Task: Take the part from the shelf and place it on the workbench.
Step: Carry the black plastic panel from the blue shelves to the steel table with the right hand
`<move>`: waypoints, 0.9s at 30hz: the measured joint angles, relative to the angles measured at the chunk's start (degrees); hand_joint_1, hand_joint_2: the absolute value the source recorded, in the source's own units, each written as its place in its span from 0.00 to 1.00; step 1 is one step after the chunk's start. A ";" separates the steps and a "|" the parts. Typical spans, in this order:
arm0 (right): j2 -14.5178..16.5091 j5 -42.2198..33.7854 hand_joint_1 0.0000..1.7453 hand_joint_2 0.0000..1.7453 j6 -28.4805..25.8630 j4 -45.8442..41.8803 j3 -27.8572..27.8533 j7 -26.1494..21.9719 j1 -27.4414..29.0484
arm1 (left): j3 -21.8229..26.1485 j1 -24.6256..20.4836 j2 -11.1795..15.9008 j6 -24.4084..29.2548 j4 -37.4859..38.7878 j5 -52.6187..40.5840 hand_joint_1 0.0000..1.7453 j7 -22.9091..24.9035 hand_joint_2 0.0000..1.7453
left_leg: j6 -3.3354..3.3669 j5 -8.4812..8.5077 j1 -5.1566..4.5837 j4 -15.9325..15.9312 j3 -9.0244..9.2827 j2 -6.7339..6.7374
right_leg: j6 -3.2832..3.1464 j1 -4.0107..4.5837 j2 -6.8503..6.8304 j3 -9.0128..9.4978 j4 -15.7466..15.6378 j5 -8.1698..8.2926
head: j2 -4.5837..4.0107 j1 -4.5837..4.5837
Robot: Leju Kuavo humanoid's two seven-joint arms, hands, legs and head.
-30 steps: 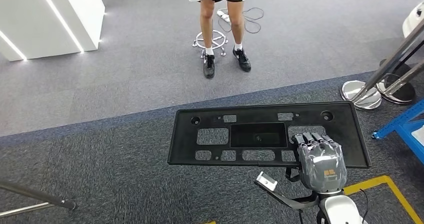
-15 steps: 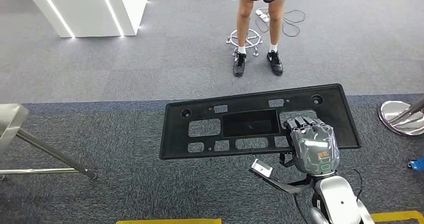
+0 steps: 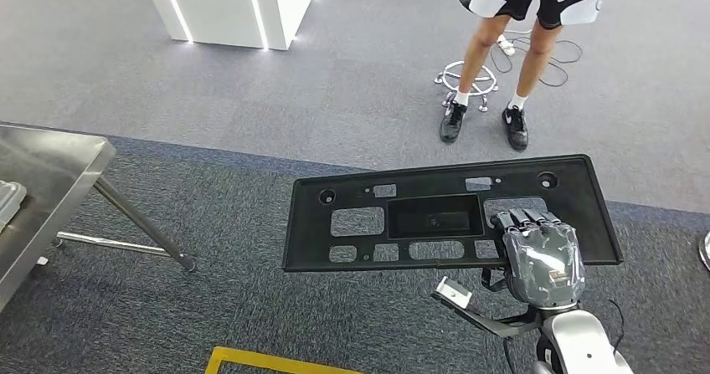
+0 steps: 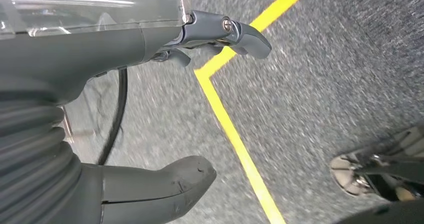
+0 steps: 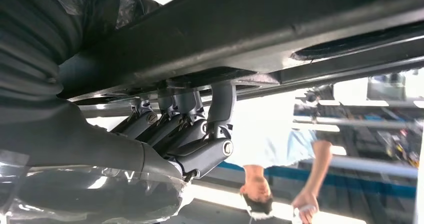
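Part (image 3: 435, 215): your flat black panel with rectangular cutouts, held level over the carpet, right hand (image 3: 540, 257) gripping its near edge. Left hand (image 4: 150, 108) hangs loose, holding nothing. Steel worktop (image 3: 50, 181) sits at left; a person (image 3: 511, 48) stands beyond.

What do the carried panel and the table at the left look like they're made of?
Panel: likely moulded plastic, matte black. Signs: thin raised rim, many clean rectangular cut-outs and round holes, no glint. The right hand grips its near edge.

Table: probably stainless steel, brushed. Signs: grey sheen with soft reflections on top, shiny tubular leg.
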 joint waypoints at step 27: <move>0.17 4.08 0.90 1.00 0.75 -3.92 -2.44 1.21 4.43 | 0.08 -0.21 -4.20 2.38 0.04 -2.24 0.00 3.65 1.00 | 1.86 0.66 -0.83 -1.42 0.94 3.07 | -0.42 0.86 -3.49 -4.40 10.93 -5.40 | 0.00 -0.03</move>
